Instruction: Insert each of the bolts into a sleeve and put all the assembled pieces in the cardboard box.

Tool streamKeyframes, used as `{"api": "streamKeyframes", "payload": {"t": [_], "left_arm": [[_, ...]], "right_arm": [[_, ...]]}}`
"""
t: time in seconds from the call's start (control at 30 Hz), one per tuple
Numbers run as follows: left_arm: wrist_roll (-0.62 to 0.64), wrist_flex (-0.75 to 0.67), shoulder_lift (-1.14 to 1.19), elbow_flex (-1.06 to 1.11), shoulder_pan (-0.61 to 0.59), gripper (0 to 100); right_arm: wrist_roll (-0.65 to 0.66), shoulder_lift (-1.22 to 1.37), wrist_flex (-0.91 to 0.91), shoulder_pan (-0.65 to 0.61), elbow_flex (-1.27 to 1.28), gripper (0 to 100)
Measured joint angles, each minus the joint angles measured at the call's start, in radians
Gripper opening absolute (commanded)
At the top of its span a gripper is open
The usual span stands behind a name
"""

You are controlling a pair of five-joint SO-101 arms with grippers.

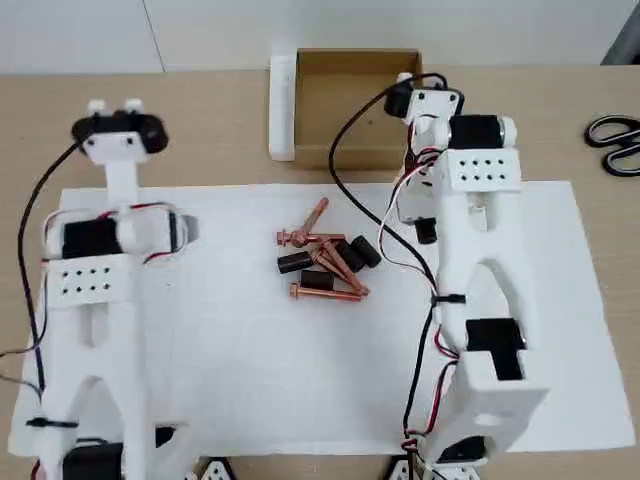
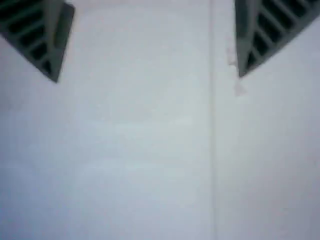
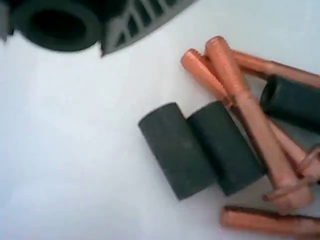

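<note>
A wooden table (image 1: 200,100) carries a white sheet (image 1: 250,350). The cardboard box (image 1: 350,157) stands just beyond the sheet's far edge, with a white foam block (image 1: 283,105) against one side and scissors (image 1: 615,140) well apart. The copper bolts (image 1: 325,292) and black sleeves (image 1: 318,279) lie in a heap in the middle of the sheet. The left gripper (image 2: 146,77) hangs over bare sheet, its fingers wide apart. The right gripper (image 3: 52,44) is clamped on one sleeve (image 3: 57,20), near the heap.

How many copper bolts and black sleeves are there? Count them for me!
Copper bolts: 5
Black sleeves: 5, one of them in the right gripper's jaws
Total: 10
</note>
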Motion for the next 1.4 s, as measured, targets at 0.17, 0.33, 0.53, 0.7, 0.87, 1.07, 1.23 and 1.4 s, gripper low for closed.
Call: {"api": "streamKeyframes", "payload": {"t": [0.17,0.33,0.53,0.7,0.87,1.07,1.23,1.4], "left_arm": [[0.017,0.157,0.267,-0.258,0.094,22],[0.144,0.315,0.559,-0.552,0.135,22],[0.170,0.433,0.674,-0.740,0.296,22],[0.169,0.440,0.689,-0.730,0.470,22],[0.181,0.402,0.690,-0.727,0.594,22],[0.408,0.350,0.755,-0.700,0.623,22],[0.500,0.325,0.839,-0.700,0.626,22],[0.608,0.299,0.899,-0.753,0.614,22]], "right_arm": [[0.000,-0.008,0.003,0.017,0.000,0.5],[0.000,-0.008,0.003,0.077,0.000,0.5],[0.000,-0.008,0.003,0.120,0.000,0.6],[0.000,-0.008,0.003,0.121,0.000,0.6],[0.000,-0.008,0.003,0.121,0.000,0.6],[0.000,-0.008,0.003,0.121,0.000,0.6],[0.000,-0.008,0.003,0.121,0.000,0.6],[0.000,-0.008,0.003,0.121,0.000,0.6]]}}
